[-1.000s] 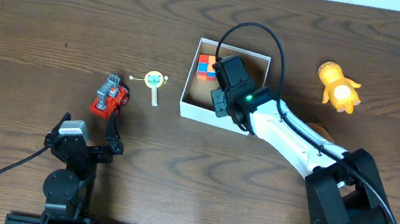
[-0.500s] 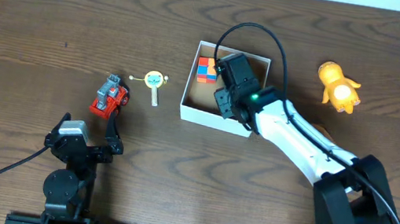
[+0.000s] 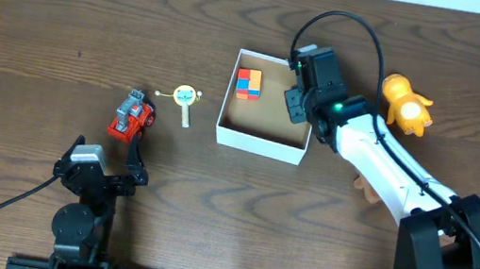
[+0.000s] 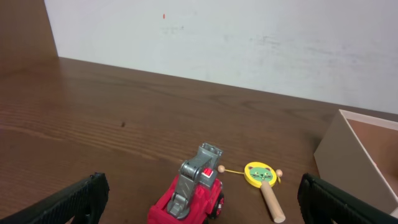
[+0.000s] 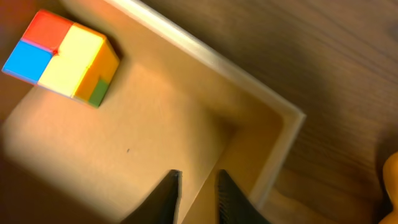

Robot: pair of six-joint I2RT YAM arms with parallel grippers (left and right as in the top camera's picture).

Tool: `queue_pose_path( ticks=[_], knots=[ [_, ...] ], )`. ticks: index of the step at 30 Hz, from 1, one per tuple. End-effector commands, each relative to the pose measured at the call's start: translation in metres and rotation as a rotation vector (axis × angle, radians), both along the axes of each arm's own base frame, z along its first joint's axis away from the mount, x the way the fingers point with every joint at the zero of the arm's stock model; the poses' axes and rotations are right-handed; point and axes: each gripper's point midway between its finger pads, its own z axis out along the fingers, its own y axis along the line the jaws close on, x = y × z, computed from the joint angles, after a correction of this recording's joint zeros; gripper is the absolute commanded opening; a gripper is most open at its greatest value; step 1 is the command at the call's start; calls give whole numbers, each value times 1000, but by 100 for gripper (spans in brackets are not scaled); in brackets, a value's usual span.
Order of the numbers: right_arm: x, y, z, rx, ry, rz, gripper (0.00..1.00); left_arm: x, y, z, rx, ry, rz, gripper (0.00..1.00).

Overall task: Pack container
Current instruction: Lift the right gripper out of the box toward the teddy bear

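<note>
Dark wood tabletop (image 3: 47, 20): a colored cube (image 3: 248, 83) is packed in the container's (image 3: 258, 142) far-left corner; right jaws nearly closed, empty, left jaws spread wide.

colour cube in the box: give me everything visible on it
The colour cube is a small two-by-two puzzle cube that looks like glossy plastic, with red, blue, yellow, orange and green tiles showing. It rests flat on the tan floor of the container, in the far left corner, close to the white walls. Nothing grips it; it seems intact.
</note>
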Motion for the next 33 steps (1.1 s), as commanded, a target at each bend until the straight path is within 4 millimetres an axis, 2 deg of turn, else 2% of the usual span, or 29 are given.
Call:
queue_pose_path(
  ticks=[1, 6, 10, 19, 28, 33],
  knots=[
    [8, 4, 18, 35, -49, 7, 15, -1, 0, -19, 13, 59, -1, 98],
    [17, 8, 26, 58, -95, 7, 12, -1, 0, -19, 13, 59, 0, 98],
    [20, 9, 22, 59, -98, 7, 1, -1, 0, -19, 13, 59, 0, 98],
    [21, 10, 17, 55, -89, 7, 1, -1, 0, -19, 13, 59, 0, 98],
    [26, 9, -13, 24, -54, -3, 1, -1, 0, -19, 13, 59, 0, 98],
    [37, -1, -8, -1, -105, -45, 1, -1, 0, -19, 13, 59, -1, 98]
  ],
)
